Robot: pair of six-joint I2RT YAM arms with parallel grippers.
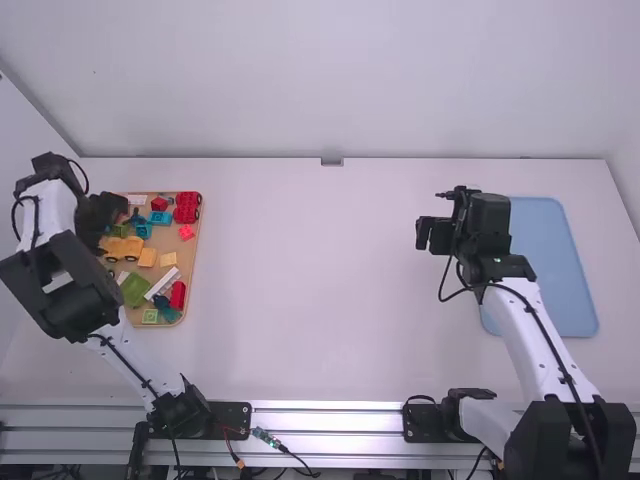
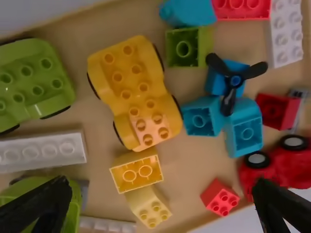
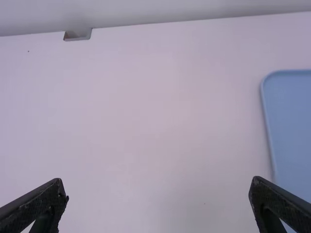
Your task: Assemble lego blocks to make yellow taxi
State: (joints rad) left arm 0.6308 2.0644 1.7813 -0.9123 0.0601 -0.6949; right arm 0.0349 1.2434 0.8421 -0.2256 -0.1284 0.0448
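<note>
My left gripper [image 1: 108,212] is over the left part of the brown tray in the high view. In its wrist view the left gripper [image 2: 163,206] is open, nothing between its fingertips. Beneath it lie a yellow wheeled car base [image 2: 134,92], an orange-yellow brick [image 2: 137,171] touching or close to its end, and a pale yellow brick [image 2: 148,206]. The car base [image 1: 123,248] also appears in the high view. My right gripper [image 1: 436,234] hangs over the table beside the blue tray; the right gripper [image 3: 158,194] is open and empty in its wrist view.
The brown tray [image 1: 190,262] also holds green, red, blue and white blocks, including a green wheeled base [image 2: 34,80] and a black propeller [image 2: 230,80]. A blue tray [image 1: 548,265] lies at the right. White table [image 1: 320,290] stretches between the trays.
</note>
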